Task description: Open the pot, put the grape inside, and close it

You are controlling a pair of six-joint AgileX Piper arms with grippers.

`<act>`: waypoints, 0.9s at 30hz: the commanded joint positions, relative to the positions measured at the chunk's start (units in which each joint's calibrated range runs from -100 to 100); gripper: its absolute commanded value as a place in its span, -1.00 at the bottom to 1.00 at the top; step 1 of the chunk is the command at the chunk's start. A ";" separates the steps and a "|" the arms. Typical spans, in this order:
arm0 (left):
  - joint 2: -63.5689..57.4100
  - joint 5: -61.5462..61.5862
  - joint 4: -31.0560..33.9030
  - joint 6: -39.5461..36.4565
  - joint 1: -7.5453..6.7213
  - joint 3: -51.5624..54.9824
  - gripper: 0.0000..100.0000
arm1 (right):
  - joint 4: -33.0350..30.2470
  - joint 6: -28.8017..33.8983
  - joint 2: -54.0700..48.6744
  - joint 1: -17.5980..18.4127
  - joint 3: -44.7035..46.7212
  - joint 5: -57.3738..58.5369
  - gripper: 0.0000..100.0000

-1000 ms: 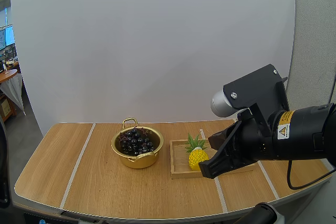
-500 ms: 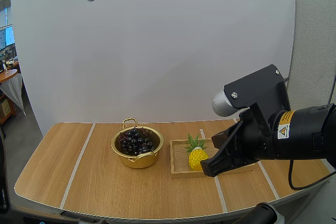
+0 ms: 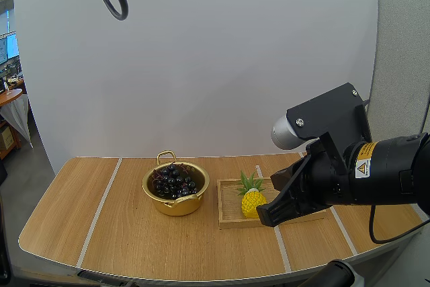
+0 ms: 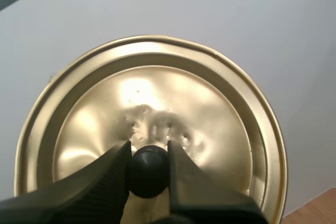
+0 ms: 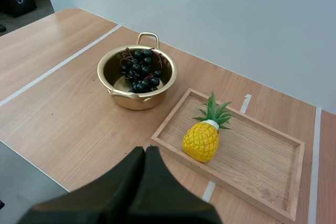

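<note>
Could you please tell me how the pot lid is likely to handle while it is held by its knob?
The lid looks thin and dented, so probably light and bendable. The left tool pinches only the small round knob, so it may swivel or slip.

A round golden metal pot [image 5: 137, 99] with two loop handles is seen standing open-topped on the light wooden counter [image 5: 58, 119]. A bunch of dark purple grapes [image 5: 140, 71] is held inside it. Near the pot, a shallow rectangular wooden tray [image 5: 260, 156] is laid flat on the counter. A small yellow toy pineapple with green leaves [image 5: 201, 140] is rested in the tray, slightly tilted. The right arm's black jaws are pressed together as one dark wedge, close to the tray's nearer edge.
</note>
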 commanded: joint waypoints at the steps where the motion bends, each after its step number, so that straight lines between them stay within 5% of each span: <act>1: 0.00 0.05 -3.74 -0.98 -0.13 6.57 -1.00 | -0.49 0.16 -0.51 -0.23 0.21 0.31 -1.00; 27: 13.99 0.05 -13.44 12.80 -0.13 50.19 -1.00 | -0.49 0.16 -0.51 -0.23 0.21 0.31 -1.00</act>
